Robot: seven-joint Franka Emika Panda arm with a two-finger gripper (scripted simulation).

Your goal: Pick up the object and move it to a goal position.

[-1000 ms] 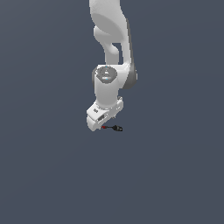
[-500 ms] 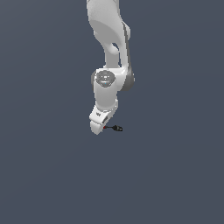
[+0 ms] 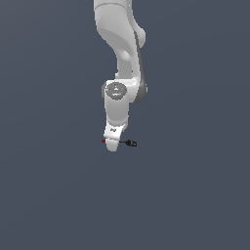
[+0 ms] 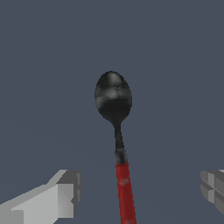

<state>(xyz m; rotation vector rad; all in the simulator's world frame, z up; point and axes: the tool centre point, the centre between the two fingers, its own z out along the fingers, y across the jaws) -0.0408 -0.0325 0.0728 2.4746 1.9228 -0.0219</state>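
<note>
Red on its handle and glossy black at its bowl, the object point(image 4: 119, 144) turns out in the wrist view to be a small spoon, lying flat on the plain grey-blue floor point(image 3: 195, 195). Its oval bowl is dark with pale highlights, a thin dark neck joins it to the red handle, and the handle runs out of the picture toward the camera. Two pale grey fingers point(image 4: 61, 194) stand on either side of the handle, well apart from each other, with bare floor between each of them and the spoon; neither touches it, so the gripper point(image 4: 131, 192) is spread wide and holds nothing. From the exterior view the white arm point(image 3: 119, 58) comes down from above, bends at a round grey-capped joint, and ends with the gripper point(image 3: 113, 143) low over the spoon point(image 3: 131, 143). There the spoon is tiny against the hand: only a red speck of handle peeks out on the exterior view's left of the gripper, while the thin shaft and black knobby bowl stick out on the exterior view's right. How far the fingertips are from the floor I cannot tell.
</note>
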